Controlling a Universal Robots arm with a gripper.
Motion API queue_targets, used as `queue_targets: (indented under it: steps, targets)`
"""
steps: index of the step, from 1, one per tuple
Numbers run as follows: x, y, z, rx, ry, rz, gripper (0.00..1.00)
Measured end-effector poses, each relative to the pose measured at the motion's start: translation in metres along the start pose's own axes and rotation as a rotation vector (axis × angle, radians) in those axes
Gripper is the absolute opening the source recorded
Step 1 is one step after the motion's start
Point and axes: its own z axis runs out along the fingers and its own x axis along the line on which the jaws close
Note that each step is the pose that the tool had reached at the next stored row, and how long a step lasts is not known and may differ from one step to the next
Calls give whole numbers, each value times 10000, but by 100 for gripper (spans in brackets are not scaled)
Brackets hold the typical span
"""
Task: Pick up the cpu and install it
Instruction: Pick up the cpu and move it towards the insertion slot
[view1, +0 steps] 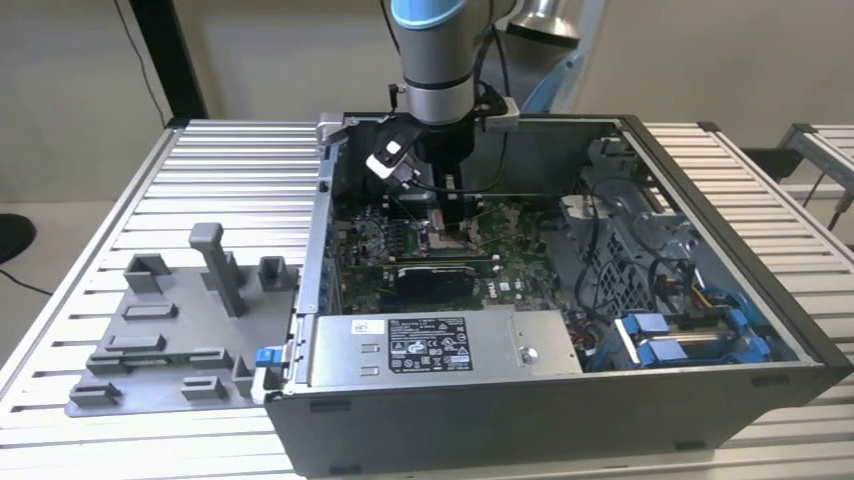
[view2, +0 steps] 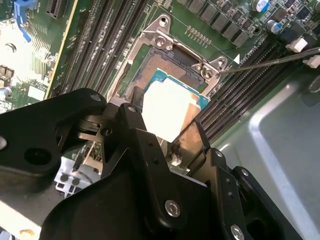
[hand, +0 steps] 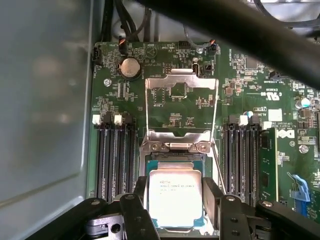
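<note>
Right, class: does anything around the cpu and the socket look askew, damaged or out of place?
Nothing stands out. The cpu sits squarely in the gripper, its edges parallel to the socket frame, whose hinged plate is swung open. No damage shows.

cpu (view2: 167, 102): one edge hidden behind gripper (view2: 164, 127) | socket frame (view2: 162, 31): partly under cpu | motherboard (view1: 527, 245): parts too small to tell

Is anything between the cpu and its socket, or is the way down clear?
Nothing visible stands in the way. The fingers hold the cpu just over the open socket, and the hinged metal load plate is swung back off it. The cpu's underside is hidden.
</note>
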Motion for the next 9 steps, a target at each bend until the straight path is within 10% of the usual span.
queue_targets:
  steps: [9]
  targets:
    - [-2, -13, 82, 0, 0, -9, 0]
